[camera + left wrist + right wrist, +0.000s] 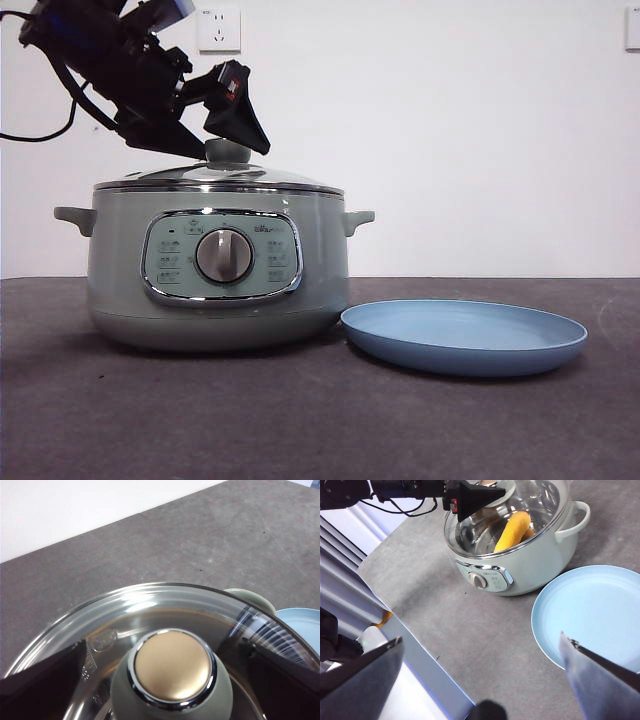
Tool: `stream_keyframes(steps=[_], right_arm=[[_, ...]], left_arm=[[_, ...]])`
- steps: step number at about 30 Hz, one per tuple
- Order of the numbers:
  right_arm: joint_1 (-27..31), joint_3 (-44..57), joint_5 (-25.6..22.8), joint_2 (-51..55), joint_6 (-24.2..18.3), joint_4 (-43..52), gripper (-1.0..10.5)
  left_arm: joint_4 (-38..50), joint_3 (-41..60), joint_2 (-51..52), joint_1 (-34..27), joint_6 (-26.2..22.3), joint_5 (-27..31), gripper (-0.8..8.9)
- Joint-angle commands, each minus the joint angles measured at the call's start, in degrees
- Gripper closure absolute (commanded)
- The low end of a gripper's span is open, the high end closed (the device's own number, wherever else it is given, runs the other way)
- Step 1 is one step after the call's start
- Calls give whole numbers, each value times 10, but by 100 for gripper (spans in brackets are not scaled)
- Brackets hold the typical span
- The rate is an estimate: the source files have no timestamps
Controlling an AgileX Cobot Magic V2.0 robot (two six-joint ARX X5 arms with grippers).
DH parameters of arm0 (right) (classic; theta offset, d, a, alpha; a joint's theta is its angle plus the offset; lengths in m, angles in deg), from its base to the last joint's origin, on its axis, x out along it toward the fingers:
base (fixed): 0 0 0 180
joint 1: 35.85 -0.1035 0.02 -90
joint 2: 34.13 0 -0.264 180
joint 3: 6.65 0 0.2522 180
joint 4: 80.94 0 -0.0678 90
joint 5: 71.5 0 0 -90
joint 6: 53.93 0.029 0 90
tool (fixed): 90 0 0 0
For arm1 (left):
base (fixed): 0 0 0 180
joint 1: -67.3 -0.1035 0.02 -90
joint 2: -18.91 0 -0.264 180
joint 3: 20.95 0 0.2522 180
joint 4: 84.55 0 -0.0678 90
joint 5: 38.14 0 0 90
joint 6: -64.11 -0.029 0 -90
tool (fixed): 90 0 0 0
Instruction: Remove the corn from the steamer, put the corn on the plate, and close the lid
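While the lid sits on the steamer, the left gripper straddles its knob, jaws spread, not touching. The corn lies inside. The right gripper hangs open short of the plate.

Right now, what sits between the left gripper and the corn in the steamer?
The glass lid: the left gripper straddles its knob, and the right wrist view shows the corn beneath the glass, inside the steamer.
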Motion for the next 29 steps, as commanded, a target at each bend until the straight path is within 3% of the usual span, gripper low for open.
stream_keyframes(steps=[1, 7, 12, 17, 22, 29], right_arm=[[-1, -3, -2, 0, -5, 3, 348], [-1, -3, -2, 0, -5, 3, 348], [-1, -3, -2, 0, -5, 3, 348], [-1, -3, -2, 0, -5, 3, 348], [-1, -3, -2, 0, -5, 3, 348], [-1, -3, -2, 0, -5, 3, 348]], left_arm=[[6, 0, -9, 3, -1, 1, 220], [3, 0, -13, 8, 0, 14, 227], [-7, 0, -13, 12, 0, 14, 428], [-8, 0, -13, 12, 0, 13, 449], [-13, 0, -13, 12, 2, 13, 729], [-24, 0, -13, 12, 2, 13, 788]])
